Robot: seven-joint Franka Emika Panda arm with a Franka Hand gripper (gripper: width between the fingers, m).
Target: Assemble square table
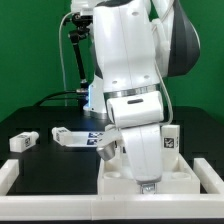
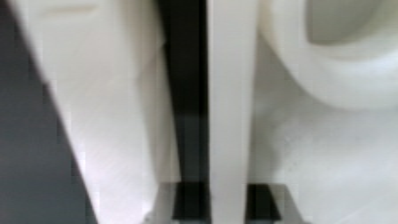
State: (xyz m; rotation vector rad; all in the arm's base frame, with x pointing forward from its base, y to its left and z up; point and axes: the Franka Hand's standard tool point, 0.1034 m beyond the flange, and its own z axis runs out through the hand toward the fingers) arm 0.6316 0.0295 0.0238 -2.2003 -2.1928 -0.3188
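Observation:
The white square table top (image 1: 188,178) lies at the exterior view's lower right, partly hidden by the arm. My gripper (image 1: 148,186) is down on it. In the wrist view the gripper (image 2: 231,206) has a thin upright white wall of the top (image 2: 230,90) between its two dark pads (image 2: 192,205), which touch it on both sides. A rounded hole of the top (image 2: 349,45) shows beside that wall. Loose white legs lie on the black table: one at the far left (image 1: 22,141), one left of centre (image 1: 68,134). Two more stand in the top's back corners.
The marker board (image 1: 95,139) lies behind the gripper, partly hidden by the arm. A low white border rail (image 1: 10,177) runs along the table's front and left edge. A dark stand with cables (image 1: 72,50) rises at the back.

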